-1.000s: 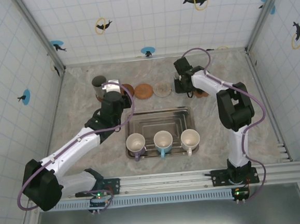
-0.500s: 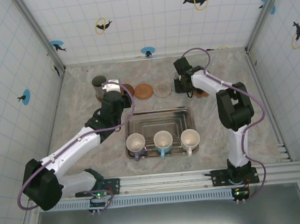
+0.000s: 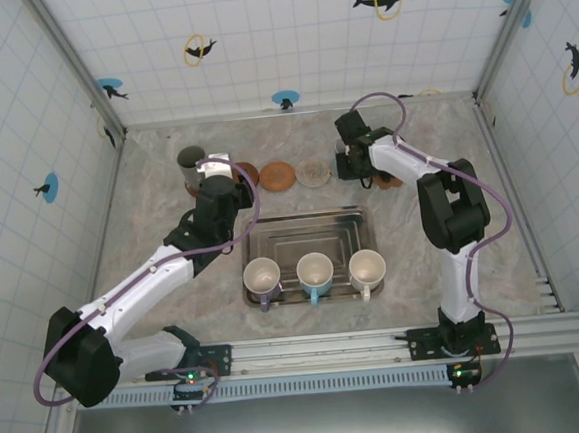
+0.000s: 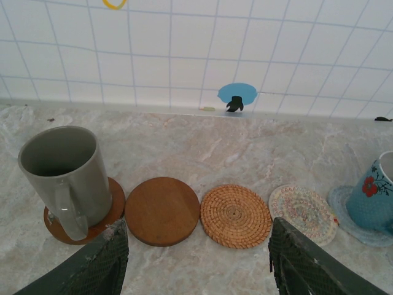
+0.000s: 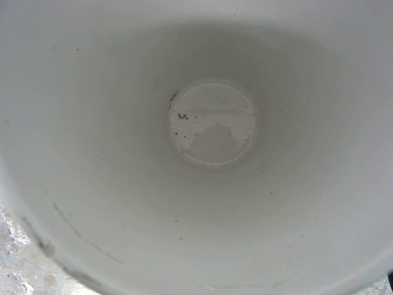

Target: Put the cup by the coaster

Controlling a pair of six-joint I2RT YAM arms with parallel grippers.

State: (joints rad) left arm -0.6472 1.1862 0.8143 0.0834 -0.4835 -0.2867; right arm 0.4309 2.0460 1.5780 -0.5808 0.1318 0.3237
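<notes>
From above, the table (image 3: 161, 237) is walled on three sides by tiled panels, and its back strip is crowded. A grey mug (image 3: 192, 162) stands near the left wall, and a row of coasters runs right from it. The woven coaster (image 3: 277, 176) and the pale coaster (image 3: 314, 172) are in plain sight. The left gripper (image 3: 218, 174) sits just in front of the mug and covers part of the wooden coaster (image 3: 247, 172). The right gripper (image 3: 349, 164) is low at the right end of the row, close to the pale coaster, and hides what is under it. I cannot tell whether its jaws are pinched or parted. A tray (image 3: 306, 230) lies mid-table with three cups (image 3: 315, 270) along its near edge, and bare table lies on both sides of it.

At the left wrist, the left gripper (image 4: 196, 270) stands wide, with nothing between its fingers (image 4: 104, 264). The grey mug (image 4: 61, 169) stands upright on its own round coaster (image 4: 92, 228). The wooden coaster (image 4: 161, 210), woven coaster (image 4: 236, 216) and pale coaster (image 4: 304, 212) lie nearly edge to edge. The cup (image 4: 376, 193), blue with a red flower, stands on the blue coaster (image 4: 342, 212) and is cut off by the right edge. Open marble runs behind the row to the back wall.

The right wrist camera looks straight down into the cup's white inside (image 5: 212, 123). A sliver of table (image 5: 12, 276) shows at the lower left corner.
</notes>
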